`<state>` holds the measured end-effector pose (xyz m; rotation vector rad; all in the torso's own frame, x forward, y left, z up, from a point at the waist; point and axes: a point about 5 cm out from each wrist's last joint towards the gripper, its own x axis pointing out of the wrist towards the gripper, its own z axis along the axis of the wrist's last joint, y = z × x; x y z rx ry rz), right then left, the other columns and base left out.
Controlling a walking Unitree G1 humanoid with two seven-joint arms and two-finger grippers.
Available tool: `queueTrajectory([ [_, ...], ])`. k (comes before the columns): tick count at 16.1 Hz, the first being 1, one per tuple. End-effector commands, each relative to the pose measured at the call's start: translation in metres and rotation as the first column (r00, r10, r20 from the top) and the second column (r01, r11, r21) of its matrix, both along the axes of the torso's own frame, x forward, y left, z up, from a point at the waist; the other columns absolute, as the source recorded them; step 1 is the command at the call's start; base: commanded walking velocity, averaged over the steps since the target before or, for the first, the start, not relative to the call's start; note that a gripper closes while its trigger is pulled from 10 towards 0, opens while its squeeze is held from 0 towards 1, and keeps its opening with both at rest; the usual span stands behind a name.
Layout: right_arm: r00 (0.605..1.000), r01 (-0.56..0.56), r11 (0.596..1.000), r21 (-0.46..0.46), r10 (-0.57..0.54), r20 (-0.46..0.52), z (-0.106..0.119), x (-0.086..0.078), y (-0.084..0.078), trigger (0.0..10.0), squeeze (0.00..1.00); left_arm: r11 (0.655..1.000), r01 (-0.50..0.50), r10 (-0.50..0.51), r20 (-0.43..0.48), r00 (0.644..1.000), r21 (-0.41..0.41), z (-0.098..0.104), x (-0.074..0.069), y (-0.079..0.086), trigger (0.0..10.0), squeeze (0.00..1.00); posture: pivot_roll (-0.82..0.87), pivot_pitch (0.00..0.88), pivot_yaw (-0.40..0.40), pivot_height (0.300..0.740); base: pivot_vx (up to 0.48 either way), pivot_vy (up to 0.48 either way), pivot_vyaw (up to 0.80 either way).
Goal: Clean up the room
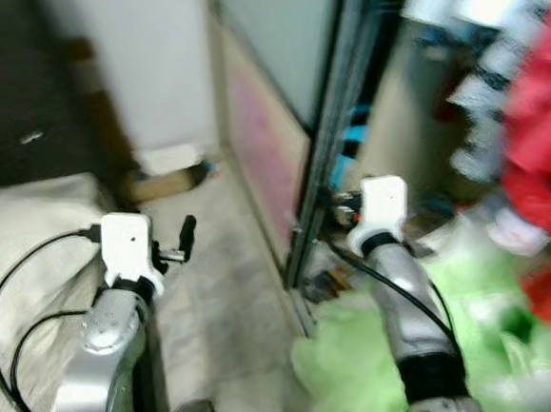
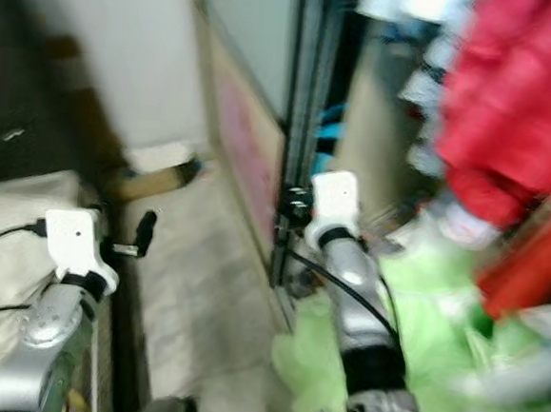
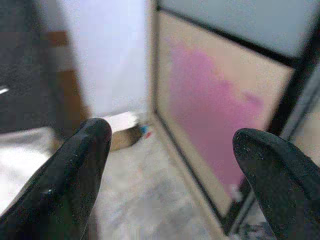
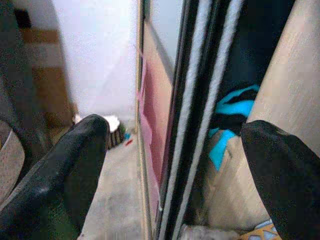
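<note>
The picture is blurred. My left gripper (image 1: 183, 239) is held out high over the pale floor (image 1: 216, 297); in the left wrist view the left gripper (image 3: 172, 165) stands open with nothing between its fingers. My right gripper (image 1: 341, 203) is up against the dark edge of a sliding wardrobe door (image 1: 325, 124); the right gripper (image 4: 175, 160) is open, and its fingers frame the door edge (image 4: 200, 100). A light green cloth (image 1: 358, 365) lies heaped under my right arm. A red garment (image 1: 549, 123) hangs at the upper right.
The door has a pink lower panel (image 1: 262, 138). A blue cloth (image 4: 235, 112) lies inside the wardrobe. A small cardboard box (image 1: 168, 174) sits at the foot of the white wall. A cream mattress or cushion (image 1: 25, 234) lies at the left.
</note>
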<state>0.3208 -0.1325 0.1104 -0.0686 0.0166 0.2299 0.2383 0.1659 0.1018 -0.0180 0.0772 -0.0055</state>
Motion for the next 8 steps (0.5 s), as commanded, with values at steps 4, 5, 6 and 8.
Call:
queueTrajectory([
  [4, 1.0, -0.016, 1.0, 0.021, 0.016, -0.014, -0.002, -0.001, 0.008, 10.0, 0.0, 0.997, -0.067, 0.068, 0.028, 0.997, -0.03, 0.006, -0.001, 0.015, 10.0, 0.0, -0.02, 0.0, -0.037, 0.74, 0.0, 0.0, 0.8],
  [5, 1.0, -0.013, 1.0, 0.021, 0.013, -0.018, -0.003, -0.001, 0.007, 10.0, 0.0, 0.995, -0.087, 0.086, 0.032, 0.996, 0.046, 0.007, -0.001, 0.019, 10.0, 0.0, -0.02, 0.0, -0.038, 0.74, 0.0, 0.0, 0.8],
  [6, 1.0, -0.021, 1.0, 0.006, 0.021, -0.009, -0.002, -0.001, 0.007, 10.0, 0.0, 0.995, -0.094, 0.092, 0.052, 0.994, 0.037, 0.007, -0.002, 0.02, 10.0, 0.0, -0.02, 0.0, -0.04, 0.74, 0.0, 0.0, 0.8],
  [8, 0.999, -0.042, 0.999, -0.019, 0.042, 0.011, -0.001, -0.001, 0.009, 10.0, 0.0, 0.985, -0.123, 0.113, 0.087, 0.99, 0.118, 0.01, -0.002, 0.023, 10.0, 0.0, -0.02, 0.0, -0.04, 0.74, 0.0, 0.0, 0.8],
])
